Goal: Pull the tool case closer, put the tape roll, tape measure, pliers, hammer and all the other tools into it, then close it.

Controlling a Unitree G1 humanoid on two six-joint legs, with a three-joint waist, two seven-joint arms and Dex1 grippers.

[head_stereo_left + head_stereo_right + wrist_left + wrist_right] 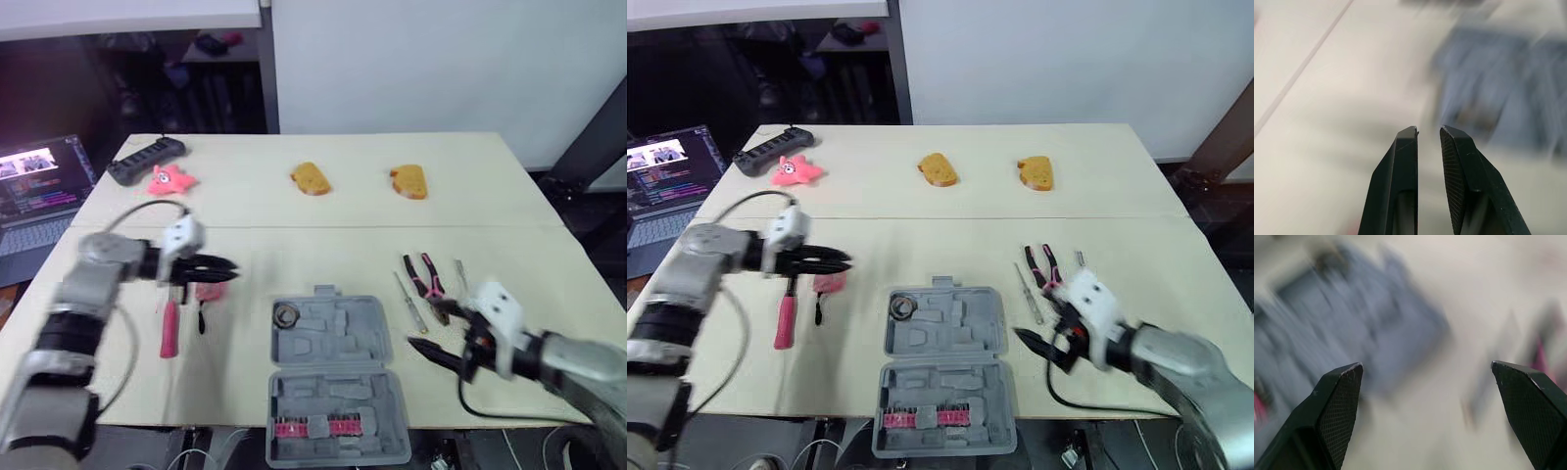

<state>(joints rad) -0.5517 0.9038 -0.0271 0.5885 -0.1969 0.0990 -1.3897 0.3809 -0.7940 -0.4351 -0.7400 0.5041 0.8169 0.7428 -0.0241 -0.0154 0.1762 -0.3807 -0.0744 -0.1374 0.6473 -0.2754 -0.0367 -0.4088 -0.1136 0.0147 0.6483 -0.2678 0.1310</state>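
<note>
The grey tool case [333,387] lies open near the table's front edge, with the tape roll [286,314] in its far left corner. Left of the case are the pink-handled hammer [169,328] and a pink tape measure [210,291]. My left gripper [223,266] hovers just above the tape measure, its fingers [1406,147] nearly together with nothing between them. To the right of the case lie the pink-and-black pliers [426,277] and a thin screwdriver [409,301]. My right gripper [426,350] is wide open between the case and the pliers.
Two bread pieces [311,178] [409,182] lie at the back of the table. A pink star toy [170,180] and a black bar-shaped device [145,160] are at the back left. A laptop [39,196] stands beyond the table's left edge.
</note>
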